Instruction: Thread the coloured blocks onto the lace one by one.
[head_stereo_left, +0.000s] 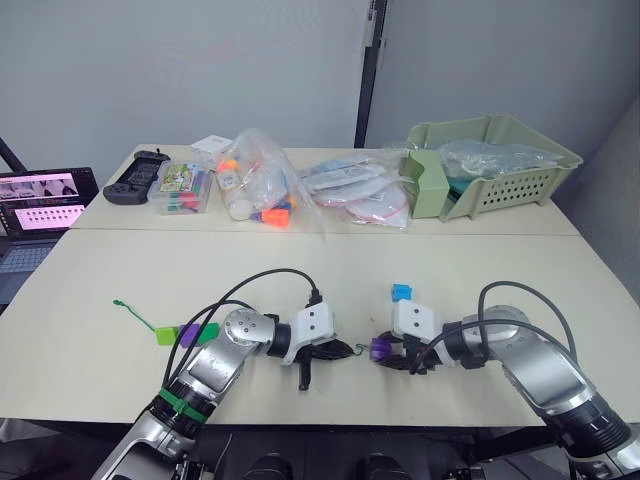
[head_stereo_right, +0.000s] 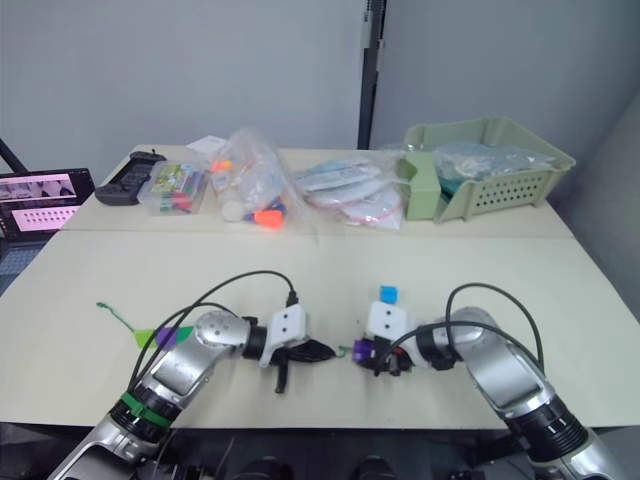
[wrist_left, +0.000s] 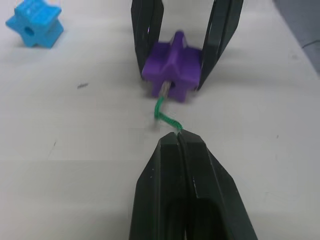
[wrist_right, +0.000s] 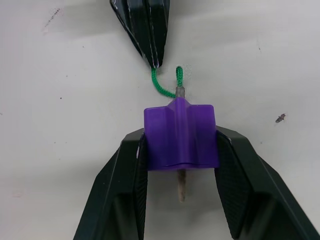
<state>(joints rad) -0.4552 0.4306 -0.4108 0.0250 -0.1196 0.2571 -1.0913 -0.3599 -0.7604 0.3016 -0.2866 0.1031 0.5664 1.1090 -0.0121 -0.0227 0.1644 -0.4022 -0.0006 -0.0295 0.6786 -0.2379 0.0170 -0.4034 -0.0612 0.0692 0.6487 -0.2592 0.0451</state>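
My right gripper (wrist_right: 181, 165) clamps a purple block (wrist_right: 181, 134) low over the tabletop (head_stereo_left: 300, 270), with the lace's (wrist_right: 161, 86) stiff pale tip poking through the block's hole and out the far side. My left gripper (wrist_left: 179, 142) pinches the green lace just beside that block. A blue block (head_stereo_left: 402, 292) sits close by; more threaded blocks (head_stereo_left: 185, 333) lie by my left arm.

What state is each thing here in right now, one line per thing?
Left gripper: shut on the lace.
Right gripper: shut on a purple block.
Lace: tip poking through the purple block.
Blue block: loose on the table.
Laptop: open, screen lit.
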